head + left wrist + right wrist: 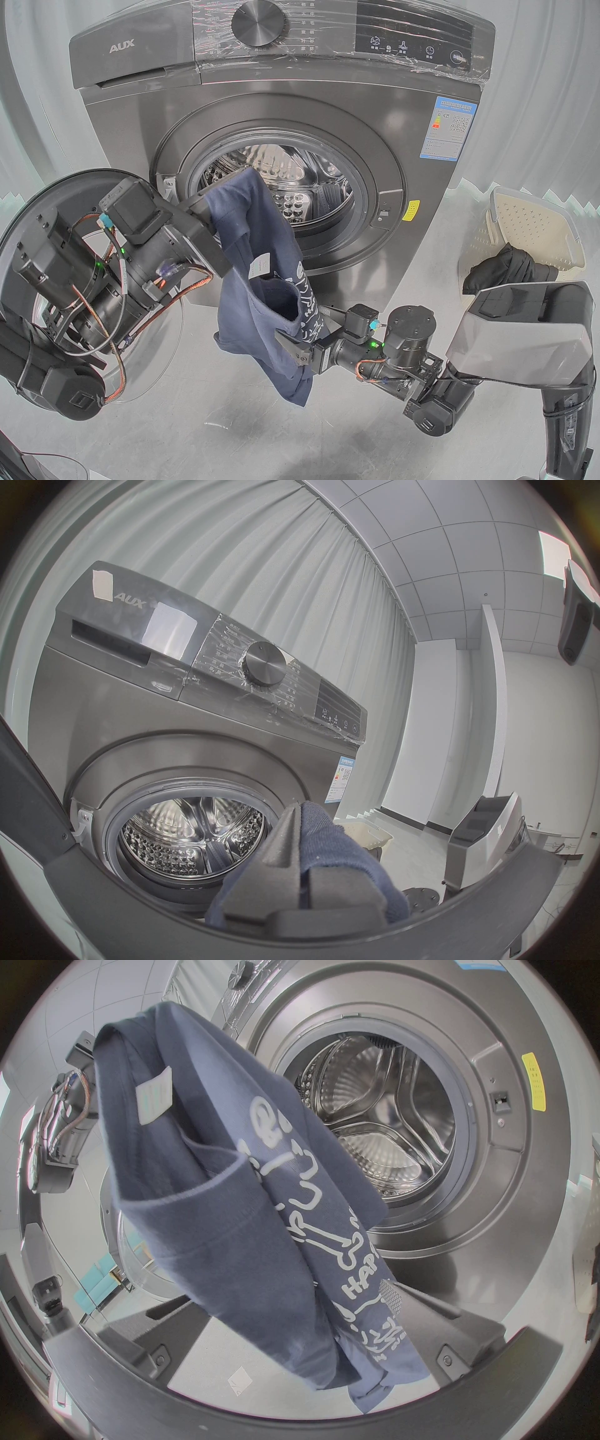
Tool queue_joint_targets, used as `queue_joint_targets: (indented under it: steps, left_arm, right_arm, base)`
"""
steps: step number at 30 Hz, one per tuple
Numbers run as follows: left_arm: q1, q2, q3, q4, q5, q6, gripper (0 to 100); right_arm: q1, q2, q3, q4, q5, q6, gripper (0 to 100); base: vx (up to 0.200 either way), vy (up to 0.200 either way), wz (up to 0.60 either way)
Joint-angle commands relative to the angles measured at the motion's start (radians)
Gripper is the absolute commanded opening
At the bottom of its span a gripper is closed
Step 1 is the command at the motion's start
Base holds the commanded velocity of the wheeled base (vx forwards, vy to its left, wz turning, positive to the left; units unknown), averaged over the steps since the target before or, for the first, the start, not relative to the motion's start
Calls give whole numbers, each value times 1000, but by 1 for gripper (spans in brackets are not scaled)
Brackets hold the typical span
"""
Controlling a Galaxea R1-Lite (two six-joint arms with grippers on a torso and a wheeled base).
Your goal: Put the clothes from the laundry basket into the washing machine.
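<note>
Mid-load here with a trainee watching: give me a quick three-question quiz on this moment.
1. True or false: the navy shirt lies wholly inside the drum.
2. Fill in: the right tool, at the shirt's lower part, is ___ (open or shut).
3. What lies in the laundry basket? A a black garment; B a white towel; C nothing.
Key: 1 false, it hangs from the left tool in front of the drum; 2 open; 3 A.
</note>
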Motion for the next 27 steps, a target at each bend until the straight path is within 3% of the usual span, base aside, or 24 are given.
queue_joint_targets:
  steps: [1,8,22,23,27]
  left_arm:
    - [-9,-15,2,0,0,0,0]
    - [-10,-32,2,0,0,0,0]
    - [-22,-55,-1,6,0,-3,0]
    - [-22,-55,-1,6,0,-3,0]
    - [-19,-54,0,6,0,-3,0]
  right_arm:
    - [-3,58,-51,0,3,-2,100]
    - [-23,118,-163,4,3,-3,100]
    - [-25,189,-267,4,3,-11,100]
    - [-25,189,-278,4,1,-11,0]
    - [-29,189,-281,0,0,-9,0]
  base:
    - [0,0,0]
    - [0,0,0]
    - [0,0,0]
    - [0,0,0]
    - [0,0,0]
